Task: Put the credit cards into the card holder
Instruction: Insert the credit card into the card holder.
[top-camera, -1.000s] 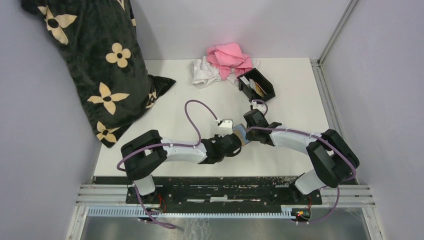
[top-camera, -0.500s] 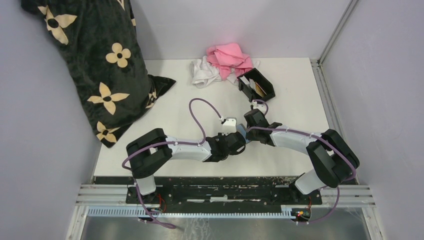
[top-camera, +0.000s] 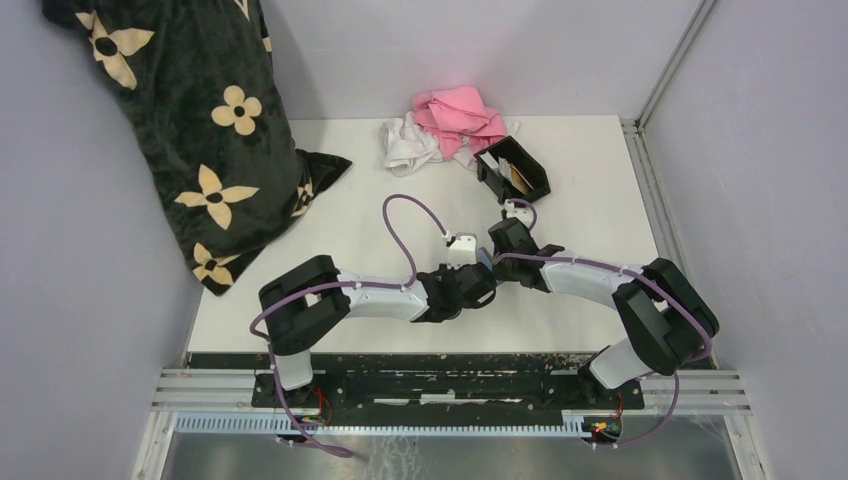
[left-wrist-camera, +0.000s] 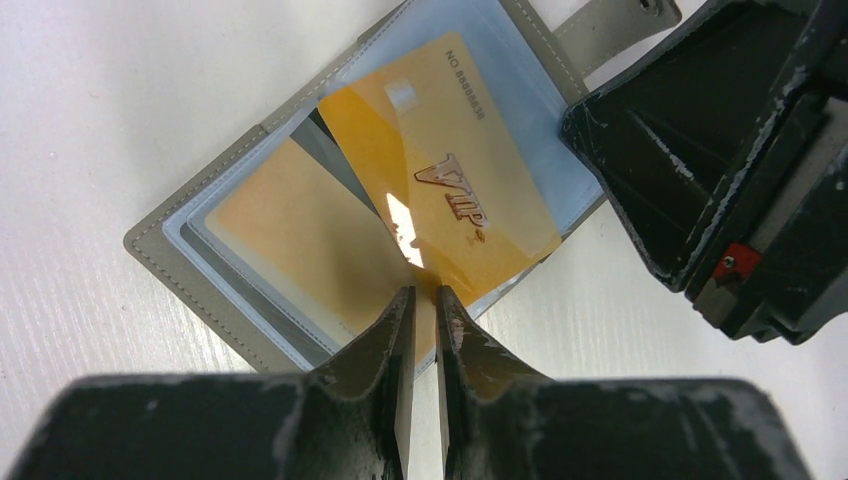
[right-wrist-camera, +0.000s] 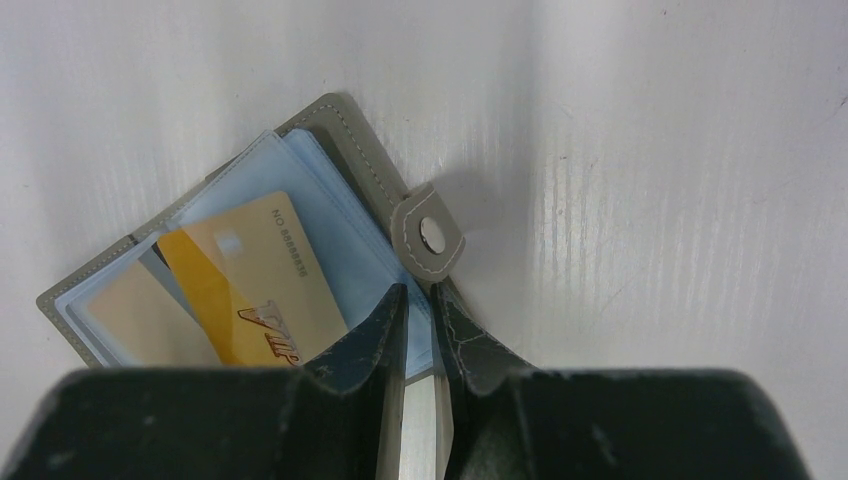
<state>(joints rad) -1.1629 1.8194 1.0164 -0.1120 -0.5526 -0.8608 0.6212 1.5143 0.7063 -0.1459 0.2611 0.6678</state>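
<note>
From above, the left end effector (top-camera: 478, 285) and the right end effector (top-camera: 488, 262) meet tip to tip low over the white surface (top-camera: 600, 210). The black card holder (top-camera: 522, 168) stands well beyond the right end effector, just beside a pink cloth (top-camera: 458, 112).

In the left wrist view, the left end effector (left-wrist-camera: 424, 300) is pinched together on the near corner of an orange card (left-wrist-camera: 450, 170), which lies askew over the clear sleeves of an open grey wallet (left-wrist-camera: 150, 250) ahead of its tips.

In the right wrist view, the right end effector (right-wrist-camera: 418, 320) is clamped on the wallet's blue-lined edge, just beside the snap tab (right-wrist-camera: 428, 236).
</note>
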